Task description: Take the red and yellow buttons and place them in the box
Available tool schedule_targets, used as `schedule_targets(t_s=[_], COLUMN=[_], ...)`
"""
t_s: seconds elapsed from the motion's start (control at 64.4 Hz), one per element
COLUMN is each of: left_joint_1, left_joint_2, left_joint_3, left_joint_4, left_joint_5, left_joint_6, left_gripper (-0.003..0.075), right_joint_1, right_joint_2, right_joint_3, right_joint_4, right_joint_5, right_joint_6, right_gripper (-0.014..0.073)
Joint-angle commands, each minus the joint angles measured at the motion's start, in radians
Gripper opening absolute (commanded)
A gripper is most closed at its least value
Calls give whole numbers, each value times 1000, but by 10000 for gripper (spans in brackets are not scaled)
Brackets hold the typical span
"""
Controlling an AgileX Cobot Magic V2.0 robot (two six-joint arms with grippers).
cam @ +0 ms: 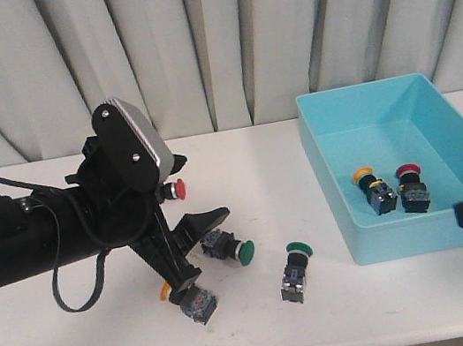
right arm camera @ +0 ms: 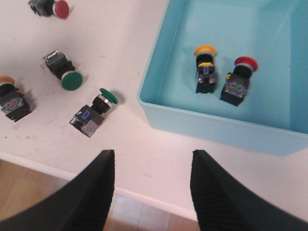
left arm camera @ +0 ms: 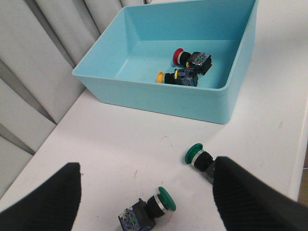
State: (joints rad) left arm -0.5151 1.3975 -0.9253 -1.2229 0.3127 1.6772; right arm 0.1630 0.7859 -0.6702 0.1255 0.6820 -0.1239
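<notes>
Front view: I see the turquoise box [cam: 396, 164] at the table's right, holding one yellow button [cam: 374, 189] and one red button [cam: 412, 188] side by side on its floor. Outside it, a second red button [cam: 177, 190] lies behind the left arm, and a second yellow button [cam: 191, 302] lies just under the left gripper [cam: 193, 250], its cap mostly hidden by a finger. Two green-capped buttons, one [cam: 227, 249] beside the left gripper and one [cam: 295, 273] nearer the box, rest on the white table [cam: 268, 328].

Right wrist view: this shows what the front view hides, namely the loose yellow button's cap and body clear on the table. The right gripper [right arm camera: 153, 192] is spread wide, empty, hanging past the table's near edge in front of the box.

Left wrist view: the left gripper's fingers [left arm camera: 255, 197] stand well apart, holding nothing; both green-capped buttons lie between them.
</notes>
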Motion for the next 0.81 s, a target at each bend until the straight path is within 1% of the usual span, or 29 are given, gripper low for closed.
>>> schedule_targets(t_s=[0.0, 0.155, 0.248, 0.326, 0.404, 0.512, 0.575, 0.621, 0.652, 0.792], left_joint_1=[-5, -5, -5, -5, -5, -5, -5, -5, -5, -5], left_joint_2=[-26, -26, -26, -26, -26, -26, -26, -26, -26, -26], left_joint_3=[-21, -21, -21, -21, -21, -21, -21, -21, -21, -21], left_joint_4=[-31, -38, -38, -38, -38, -38, -38, -38, -38, -38], left_joint_5=[-7, -7, -7, -7, -9, -9, -9, -9, -9, -1], left_joint_6=[-11, -54, -116, -155, -159, -159, -159, -159, -159, -158], left_gripper=[544, 540, 504, 444, 357, 209, 109, 34, -2, -7], right_joint_1=[2, 2, 2, 2, 2, 2, 2, 2, 2, 2], right_joint_2=[-114, -219, -220, -220, -220, -220, -220, -220, -220, -220], right_joint_3=[49, 116, 126, 126, 126, 126, 126, 126, 126, 126], right_joint_4=[-31, -70, -72, -72, -72, -71, -71, -71, -71, -68], right_joint_5=[-132, -138, -113, -100, -100, -100, -100, -100, -100, -98], right_joint_6=[-7, -6, -6, -6, -6, -6, -6, -6, -6, -6], right_gripper=[345, 300, 248, 192, 125, 38, -7, -11, -8, -8])
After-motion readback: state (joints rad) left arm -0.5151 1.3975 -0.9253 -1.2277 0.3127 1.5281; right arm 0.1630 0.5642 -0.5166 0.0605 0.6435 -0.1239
